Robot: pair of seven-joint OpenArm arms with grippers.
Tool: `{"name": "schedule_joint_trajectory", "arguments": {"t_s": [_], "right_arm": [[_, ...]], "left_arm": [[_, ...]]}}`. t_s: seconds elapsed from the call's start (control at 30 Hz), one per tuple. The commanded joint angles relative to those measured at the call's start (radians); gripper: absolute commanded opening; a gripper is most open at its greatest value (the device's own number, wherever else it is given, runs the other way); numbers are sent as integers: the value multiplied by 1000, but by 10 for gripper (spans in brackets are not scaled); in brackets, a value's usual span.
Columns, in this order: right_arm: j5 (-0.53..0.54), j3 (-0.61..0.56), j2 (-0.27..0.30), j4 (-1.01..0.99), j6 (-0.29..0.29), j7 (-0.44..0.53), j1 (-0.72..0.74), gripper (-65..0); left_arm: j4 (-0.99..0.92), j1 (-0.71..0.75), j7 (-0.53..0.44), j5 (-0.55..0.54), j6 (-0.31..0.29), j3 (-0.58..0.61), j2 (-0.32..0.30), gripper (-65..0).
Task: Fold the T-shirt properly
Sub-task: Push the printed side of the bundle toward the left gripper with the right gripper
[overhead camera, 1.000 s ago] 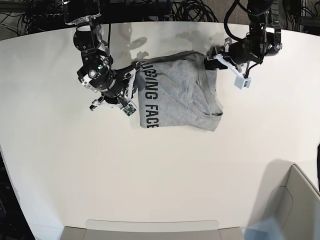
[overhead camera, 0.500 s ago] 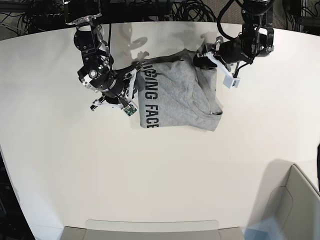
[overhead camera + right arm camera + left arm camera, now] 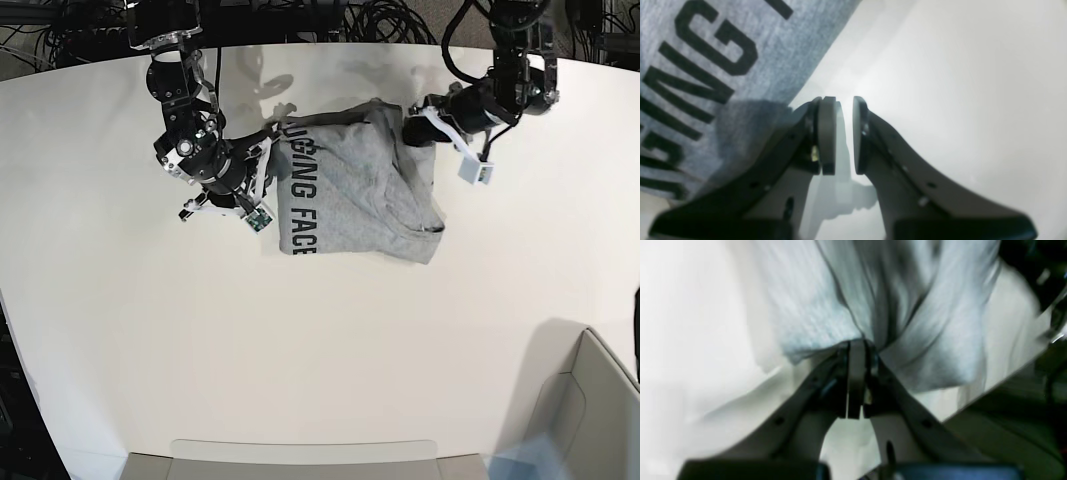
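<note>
Your T-shirt [image 3: 350,190] lies partly folded on the white worktop [image 3: 320,360], toward its far edge, between the two arms. Along the garment's edge nearest your right arm you can read black block lettering running sideways in the base view: "GING FACE", with the first letters lost in the fold near the far end. The right wrist view shows the same print close up, where "ING" and parts of further letters are legible on the heather-grey fabric [image 3: 700,83]. Your left gripper [image 3: 857,350] is pressed together on a bunched ridge of the T-shirt, with grey cloth gathering into folds that fan away from the pinch point; that view is blurred, so you cannot make out any finer detail of the weave. In the base view this gripper [image 3: 412,128] sits at the shirt's far corner on that side. Your right gripper [image 3: 840,133] stands slightly parted with nothing between its pads, only bare worktop showing through the gap, and it rests just beside the lettered edge of the shirt. A pale bin [image 3: 590,400] sits at the worktop's near corner.
</note>
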Motion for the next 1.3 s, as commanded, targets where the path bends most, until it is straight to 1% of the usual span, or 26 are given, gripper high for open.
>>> {"name": "schedule_joint_trajectory", "arguments": {"t_s": [0.0, 0.1, 0.27, 0.5, 0.57, 0.67, 0.73, 0.77, 0.83, 0.93, 0.97, 1.03, 1.1, 1.17, 1.23, 1.27], "right_arm": [[5, 3, 0, 22, -5, 17, 14, -555], [8, 3, -1, 22, -5, 17, 14, -555], [8, 3, -4, 20, -5, 17, 14, -555], [11, -5, -9, 20, -5, 17, 14, -555], [11, -5, -10, 23, -5, 17, 14, -555], [11, -5, -10, 23, -5, 18, 17, -555], [11, -6, -12, 34, -5, 18, 20, -555], [13, -6, -18, 45, -5, 18, 20, -555], [13, -6, -43, 72, -5, 18, 22, -555], [13, -13, -66, 106, -5, 18, 36, -555], [13, -33, -73, 106, -4, 18, 45, -555], [13, -72, -73, 98, -4, 18, 62, -555], [13, -112, -76, 69, -4, 21, 82, -555], [13, -146, -81, 22, -5, 47, 108, -555], [13, -168, -87, -30, -10, 84, 123, -555], [13, -171, -101, -64, -10, 102, 135, -555]], "left_arm": [[28, 8, 5, -9, -5, -34, -9, -650], [40, 9, 39, -9, -10, -106, -7, -650], [40, 9, 50, -9, -10, -198, 4, -650], [-22, 9, 53, -3, -5, -200, 1, -650], [-44, 9, 76, -2, -5, -206, 1, -649], [-49, 14, 82, -2, -5, -211, -1, -548], [-49, 17, 80, -2, -4, -221, -2, -509], [-49, 17, 85, -2, -4, -244, -2, -504], [-49, 18, 87, -2, -4, -298, -1, -509], [-47, 18, 88, -5, -4, -367, -1, -537], [-47, 18, 88, -6, -4, -382, -1, -551], [-47, 20, 100, -6, -7, -387, -1, -594], [-47, 29, 150, -8, -10, -385, -1, -650], [-39, 34, 191, -8, -11, -384, 2, -650], [-27, 34, 209, -8, -11, -381, 4, -650], [-12, 34, 214, -8, -13, -366, 2, -650]]}}
